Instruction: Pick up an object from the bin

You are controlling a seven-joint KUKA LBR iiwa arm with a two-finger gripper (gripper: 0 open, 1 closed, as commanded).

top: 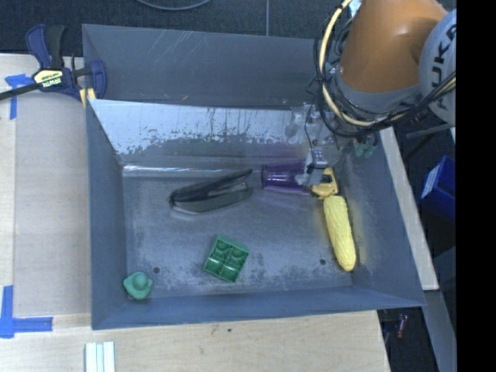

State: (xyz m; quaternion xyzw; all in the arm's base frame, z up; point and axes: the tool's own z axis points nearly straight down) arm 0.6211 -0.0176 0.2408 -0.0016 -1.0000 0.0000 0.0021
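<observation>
My gripper (315, 165) hangs low at the bin's back right, under the arm's orange cover. It sits at the right end of a purple bottle-like thing (279, 179) that lies on its side, and just above the top end of a yellow corn cob (339, 232). The cob lies lengthwise along the right wall. Whether anything is gripped is hidden by the gripper's own body.
A black pair of tongs (213, 192) lies left of the purple thing in the middle of the bin. A green ridged block (226, 258) rests near the front, and a small green cap-shaped piece (137, 286) sits in the front left corner.
</observation>
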